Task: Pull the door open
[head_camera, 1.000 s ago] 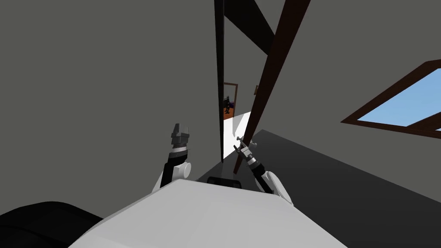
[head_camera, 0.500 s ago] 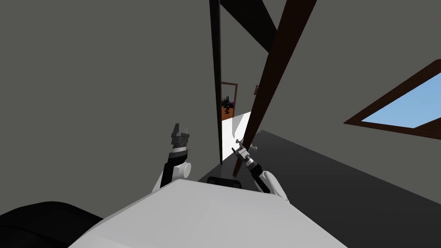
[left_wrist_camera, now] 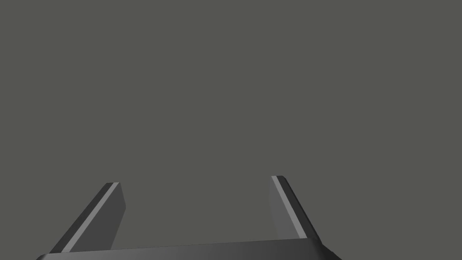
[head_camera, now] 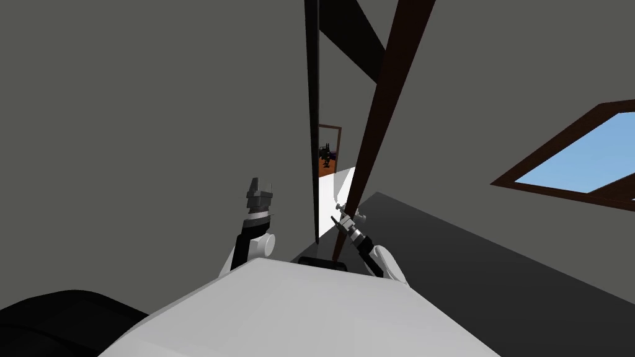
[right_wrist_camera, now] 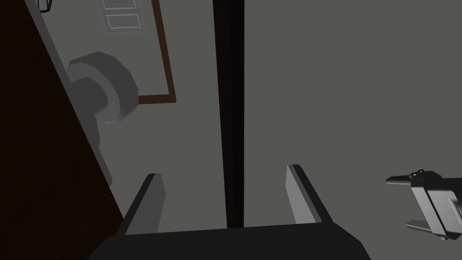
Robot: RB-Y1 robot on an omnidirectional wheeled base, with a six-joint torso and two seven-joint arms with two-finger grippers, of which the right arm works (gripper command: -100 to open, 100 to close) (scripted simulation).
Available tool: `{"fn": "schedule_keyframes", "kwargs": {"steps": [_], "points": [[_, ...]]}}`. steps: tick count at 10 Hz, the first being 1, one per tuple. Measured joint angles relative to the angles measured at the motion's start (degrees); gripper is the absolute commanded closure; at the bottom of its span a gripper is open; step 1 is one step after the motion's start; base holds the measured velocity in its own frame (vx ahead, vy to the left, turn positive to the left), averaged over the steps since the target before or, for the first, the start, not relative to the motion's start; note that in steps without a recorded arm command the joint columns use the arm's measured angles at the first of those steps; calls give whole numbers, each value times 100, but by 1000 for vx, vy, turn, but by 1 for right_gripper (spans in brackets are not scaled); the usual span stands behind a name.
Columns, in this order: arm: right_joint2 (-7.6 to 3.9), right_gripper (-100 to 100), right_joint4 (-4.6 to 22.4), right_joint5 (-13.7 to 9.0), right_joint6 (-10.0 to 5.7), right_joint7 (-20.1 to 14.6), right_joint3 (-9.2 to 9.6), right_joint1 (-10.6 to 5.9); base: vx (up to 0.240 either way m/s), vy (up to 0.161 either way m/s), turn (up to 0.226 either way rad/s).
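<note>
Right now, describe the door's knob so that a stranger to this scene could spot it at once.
Find the dark brown door standing ajar. Near its edge, close to the open right gripper, a round grey knob juts out; another juts from the door's other face.

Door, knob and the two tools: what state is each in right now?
Door: partly open, a gap showing past its edge.
Right tool: open, empty.
Left tool: open, empty.
Knob: not gripped, off to one side of the right tool.
</note>
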Motion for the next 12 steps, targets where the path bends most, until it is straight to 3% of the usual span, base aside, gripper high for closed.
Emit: {"fn": "schedule_keyframes", "kwargs": {"steps": [3,7,9,12], "points": [[86,-100,93,218,-130,59,83,-32,-16,12,37],[-31,-100,601,-19,-253,362,-94,-485,-104,-33,86],[-58,-100,850,-82,-210,470,-166,-702,-72,-47,64],[-116,-100,1071,-177,-208,582,-261,-874,-53,-56,43]]}}
